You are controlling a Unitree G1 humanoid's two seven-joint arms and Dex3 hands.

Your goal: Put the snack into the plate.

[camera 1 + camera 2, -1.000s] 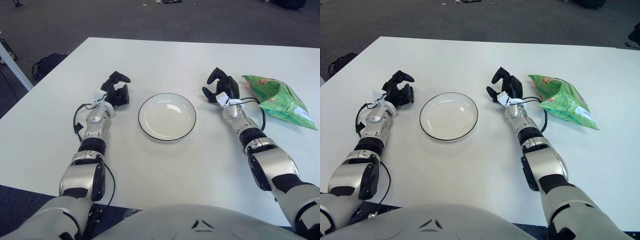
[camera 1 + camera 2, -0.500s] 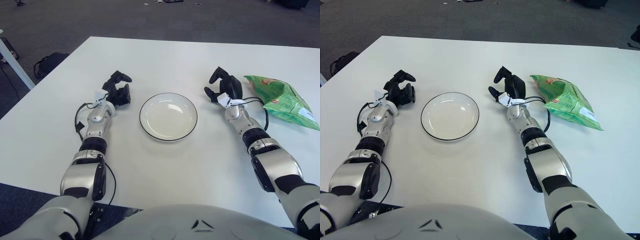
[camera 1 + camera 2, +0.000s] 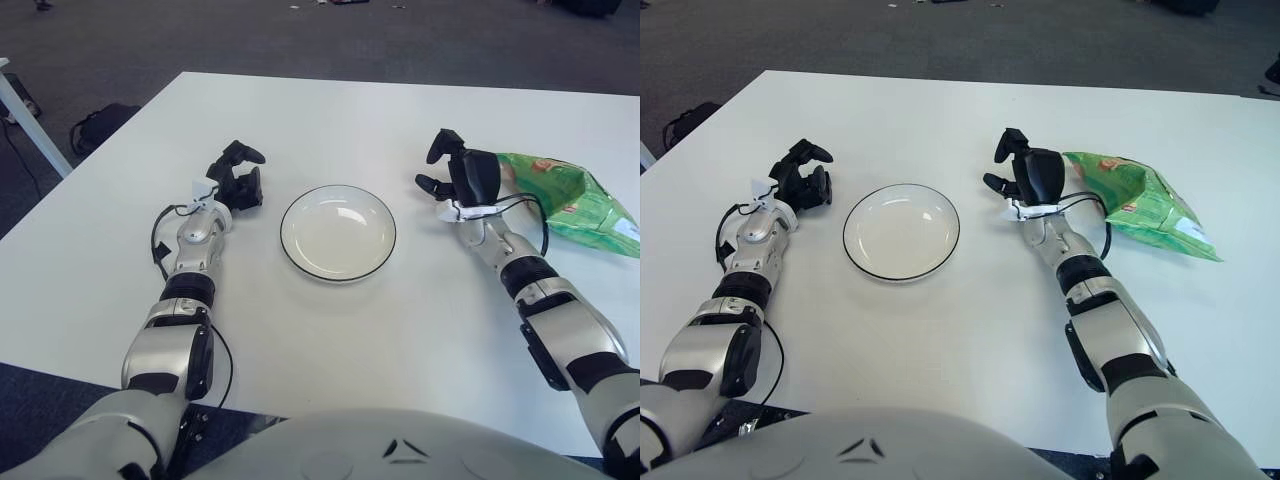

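A Unitree G1 humanoid faces a white table (image 3: 330,390) bearing one plate and one snack bag, its two arms stretched forward on either side. At far left, the left eye view takes in a dark bag (image 3: 97,128) on the grey floor and a white table leg (image 3: 32,122) beside it; the right eye view also shows that bag near its edge but only a sliver of the leg.

The left hand (image 3: 234,184) shows just left of the plate, its three dark fingers loosely curled and holding nothing — a white tag and a black cable trail from the wrist.

At centre sits the single white plate (image 3: 301,248), black-rimmed, with nothing in it.

Right of the plate, the right hand (image 3: 1027,176) is raised on its wrist, fingers parted and gripping nothing, its back turned just beside the near edge of the snack; whether they touch cannot be told.

The snack (image 3: 1140,203) — one green crinkled bag with a white label — lies on the table at far right, well apart from the plate. The right eye view shows the bag whole, down to its far corner, while the left eye view cuts it off at the frame's right edge.
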